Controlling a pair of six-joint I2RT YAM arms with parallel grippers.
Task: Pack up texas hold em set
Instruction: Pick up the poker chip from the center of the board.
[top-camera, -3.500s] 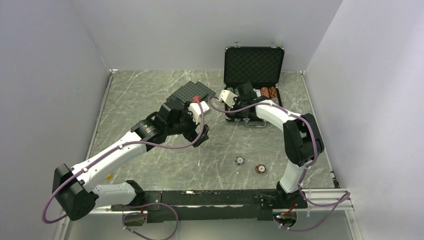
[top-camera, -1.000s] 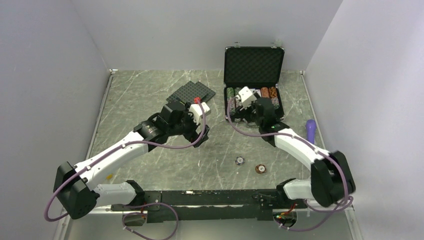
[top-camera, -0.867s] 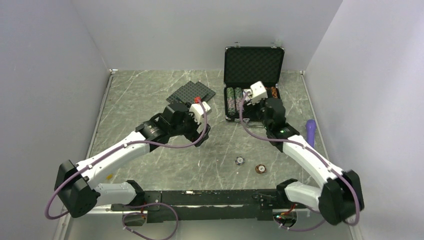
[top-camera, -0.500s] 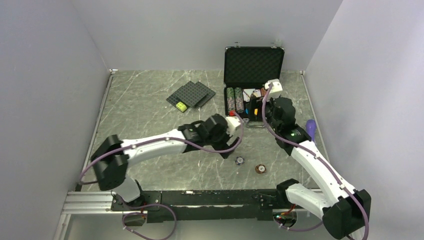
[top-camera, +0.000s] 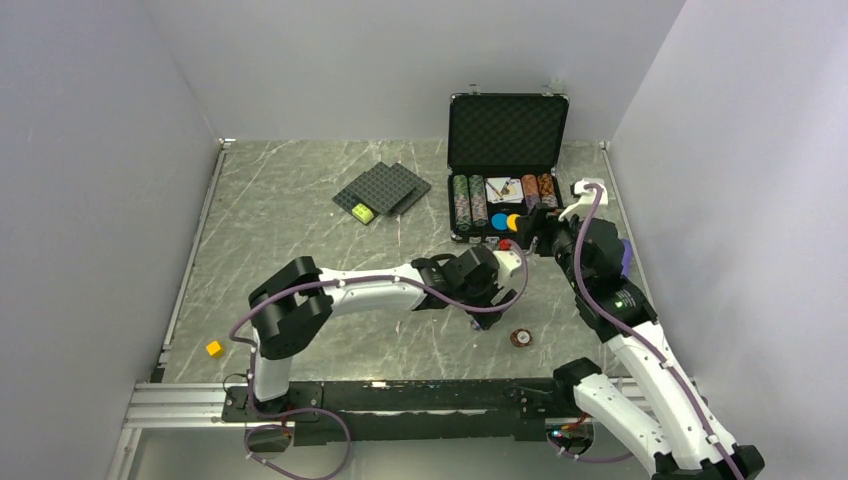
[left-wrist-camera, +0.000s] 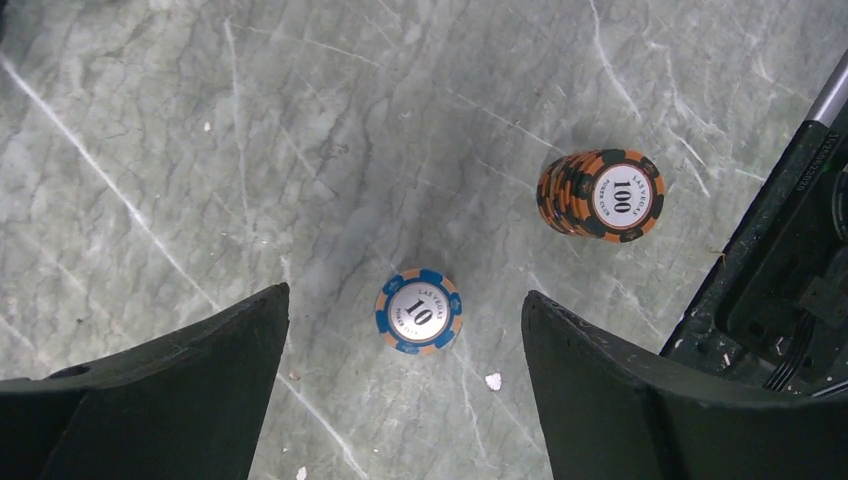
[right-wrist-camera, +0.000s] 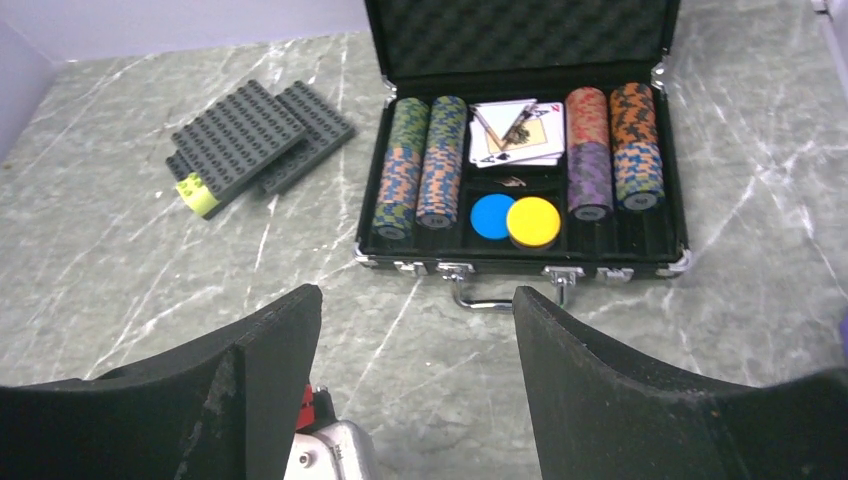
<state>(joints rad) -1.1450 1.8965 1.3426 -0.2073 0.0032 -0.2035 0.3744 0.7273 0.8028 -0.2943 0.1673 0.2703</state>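
- Left gripper (left-wrist-camera: 405, 296) hangs over the table (left-wrist-camera: 250, 120) with its jaws spread wide and nothing held.
- One blue-edged chip (left-wrist-camera: 419, 311) marked 10 lies flat on the table below the gap between the jaws, touching neither one.
- One orange-and-black stack (left-wrist-camera: 602, 193) marked 100 lies near that chip, apart from it. It holds several chips; the exact number cannot be told.
- Right gripper (right-wrist-camera: 415, 296) is also spread wide and empty, and looks at the briefcase (right-wrist-camera: 520, 30) from its front side.
- The briefcase stands open at the far side of the table, its foam-lined lid upright.
- Four rows of chips lie inside it: two on the left (right-wrist-camera: 403, 165) and two on the right (right-wrist-camera: 589, 150).
- One pile of cards (right-wrist-camera: 520, 132) sits between these pairs, face up.
- Two discs lie just in front of the cards, touching each other: one blue disc (right-wrist-camera: 491, 216) and one yellow disc (right-wrist-camera: 533, 222).
- Overlapping dark grey studded plates (right-wrist-camera: 255, 135) lie to the left of the case, a narrow gap away from it; at least two can be made out.
- One yellow-green brick (right-wrist-camera: 198, 194) sits on their near corner.
- One small yellow cube (top-camera: 214, 348) lies alone near the table's left edge.
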